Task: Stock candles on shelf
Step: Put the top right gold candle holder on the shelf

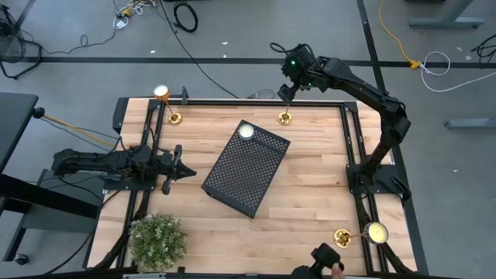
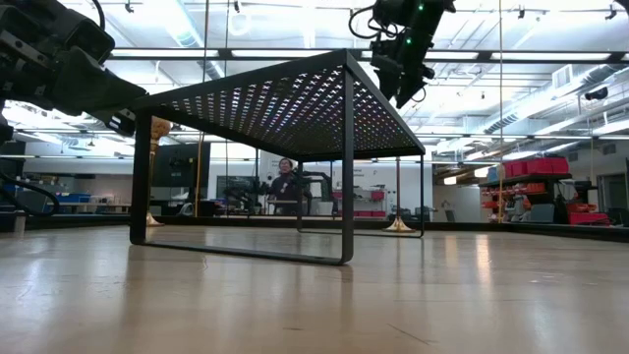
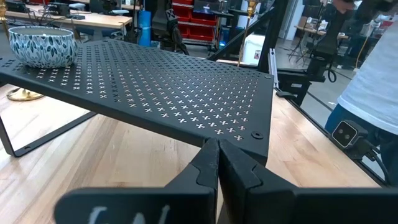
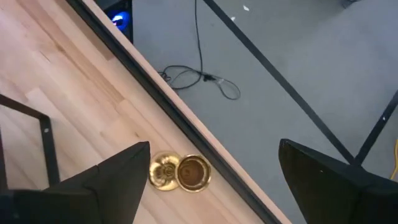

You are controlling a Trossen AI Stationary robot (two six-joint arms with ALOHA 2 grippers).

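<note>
The black perforated shelf [image 1: 246, 167] stands on its legs mid-table, turned askew. Three gold candles stand on their round bases on the wood: one at the far left corner [image 1: 174, 118], one at the far edge [image 1: 284, 118], one at the near right corner [image 1: 342, 237]. My right gripper [image 1: 287, 91] hangs open above the far-edge candle, whose top and base [image 4: 180, 172] show from above near one finger in the right wrist view. My left gripper [image 3: 216, 162] is shut, level, just left of the shelf.
A blue-and-white patterned bowl [image 3: 42, 45] sits on the shelf's far corner. A bushy green plant [image 1: 157, 239] stands at the near left corner. A person in a pale shirt [image 3: 373, 81] stands beyond the table's near edge. Bare wood lies right of the shelf.
</note>
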